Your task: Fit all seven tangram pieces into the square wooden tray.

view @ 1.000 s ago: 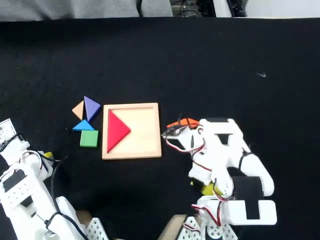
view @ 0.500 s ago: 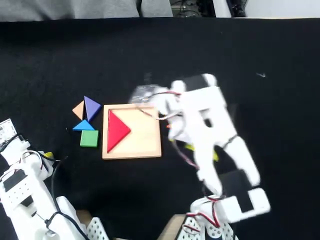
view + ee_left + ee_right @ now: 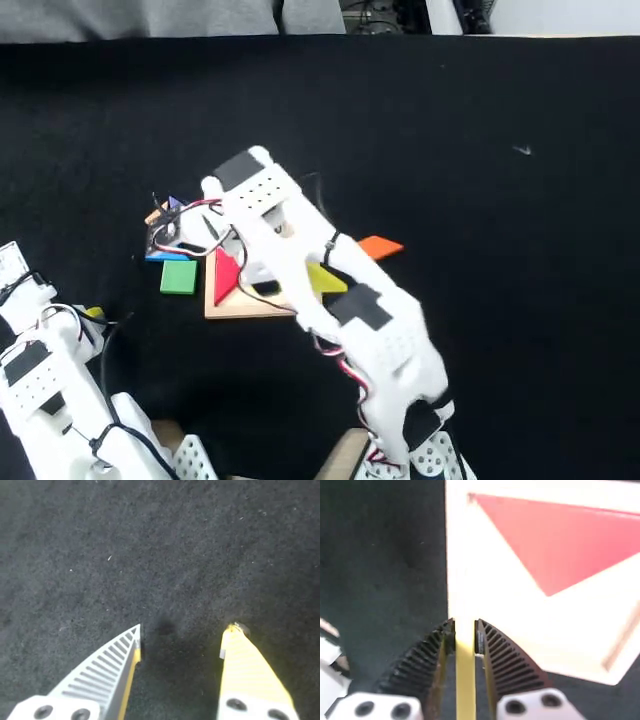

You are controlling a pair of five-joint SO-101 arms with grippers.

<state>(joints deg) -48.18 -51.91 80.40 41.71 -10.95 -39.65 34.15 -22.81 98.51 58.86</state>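
Right gripper [image 3: 165,238] is held over the square wooden tray [image 3: 228,312], with its arm stretched across the tray. In the wrist view the jaws are almost together, with only a thin yellow strip between them. That is a held piece rather than pad lining. Left gripper [image 3: 182,630] is parked over bare black cloth [image 3: 150,540], jaws apart, nothing between them. One piece is seated: the red triangle [image 3: 226,276], long side along the tray's left wall. Tan triangle [image 3: 155,213], purple triangle [image 3: 177,204], blue triangle [image 3: 160,256] and green square [image 3: 178,277] are packed close together beside the tray's left rim. The orange piece [image 3: 381,246] lies on the cloth right of the tray, apart from it. The step in hand is judged to be placing the yellow piece in the tray. Jaws should stay shut until the yellow piece is down in the tray, otherwise it gets dropped rather than placed. An outer piece of the cluster should be taken next, so that neighbours aren't dragged. It should be gripped low across opposite edges, pads square to them. The lift should be straight up and high enough that forearm and cables clear the red triangle on the way back. The piece should be lowered against a free edge of the red triangle or a tray wall, and released only once flat.
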